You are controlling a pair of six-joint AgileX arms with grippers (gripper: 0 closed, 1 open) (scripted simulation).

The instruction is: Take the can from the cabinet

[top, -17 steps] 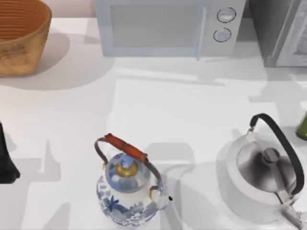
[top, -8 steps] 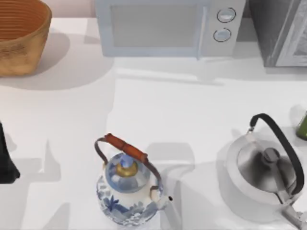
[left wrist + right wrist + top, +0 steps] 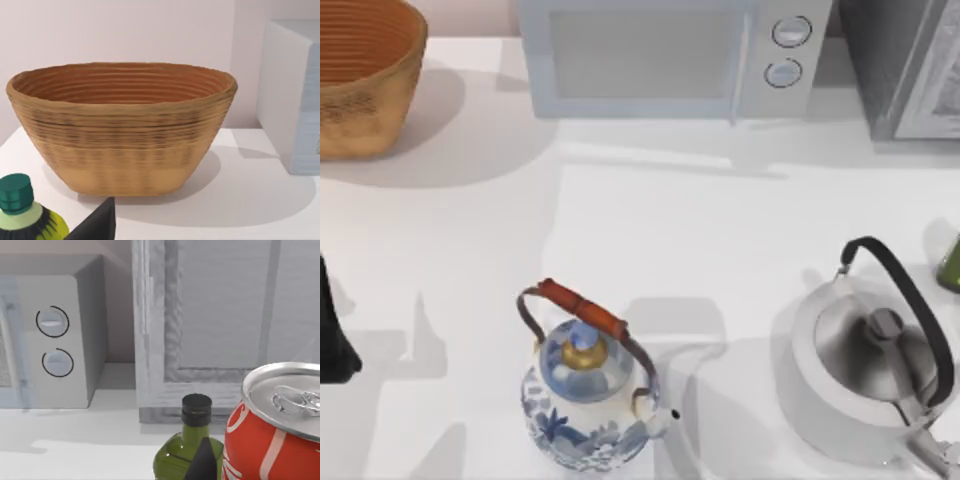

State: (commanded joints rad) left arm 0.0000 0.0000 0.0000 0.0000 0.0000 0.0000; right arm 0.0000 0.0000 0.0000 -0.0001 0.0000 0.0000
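Note:
The can is red with a silver top and stands very close in the right wrist view. A dark part of my right gripper shows right beside it, in front of a green bottle. Behind them rises the grey cabinet, its panelled door facing the camera. In the top view the cabinet is at the far right corner. My left arm is parked at the table's left edge, and a dark part of its gripper shows in the left wrist view.
A microwave stands at the back centre and a woven basket at the back left. A blue-and-white teapot and a steel kettle sit near the front. The green bottle stands at the right edge. A green-capped bottle stands near the left gripper.
In the top view the cabinet door's edge has shifted a little to the right, and the shadow by the green bottle has moved. The left arm has stayed still.

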